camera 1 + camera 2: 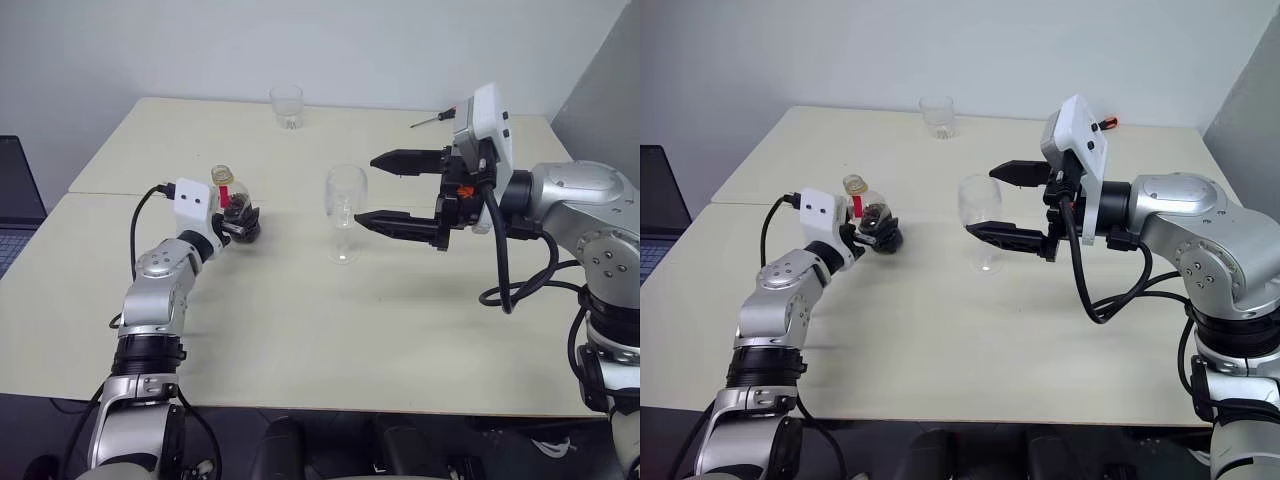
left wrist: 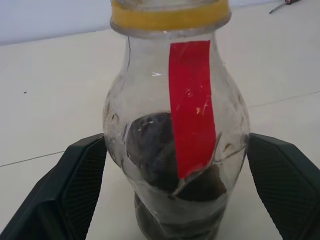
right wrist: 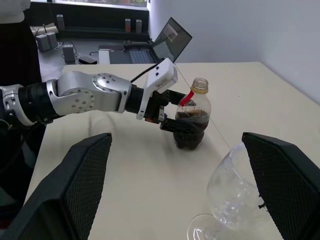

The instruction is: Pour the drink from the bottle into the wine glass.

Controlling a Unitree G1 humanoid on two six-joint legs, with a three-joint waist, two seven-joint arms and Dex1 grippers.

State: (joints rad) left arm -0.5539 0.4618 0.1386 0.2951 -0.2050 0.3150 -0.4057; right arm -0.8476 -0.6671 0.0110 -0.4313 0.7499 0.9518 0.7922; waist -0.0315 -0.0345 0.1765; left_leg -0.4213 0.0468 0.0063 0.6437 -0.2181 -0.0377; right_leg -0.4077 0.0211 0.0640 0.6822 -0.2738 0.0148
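Seeing the bottle (image 2: 175, 135) between my left gripper's (image 1: 240, 222) wide fingers, gaps both sides. My right gripper (image 1: 385, 190), wide too, is just beside the wine glass (image 1: 345, 212).

Left end effector (image 3: 182, 125) straddles the bottle (image 3: 193, 119); wine glass (image 3: 231, 196) stands near, empty

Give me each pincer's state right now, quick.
Left pincer: open, its fingers either side of the bottle, not closed on it.
Right pincer: open, holding nothing, the wine glass just beside its fingertips.
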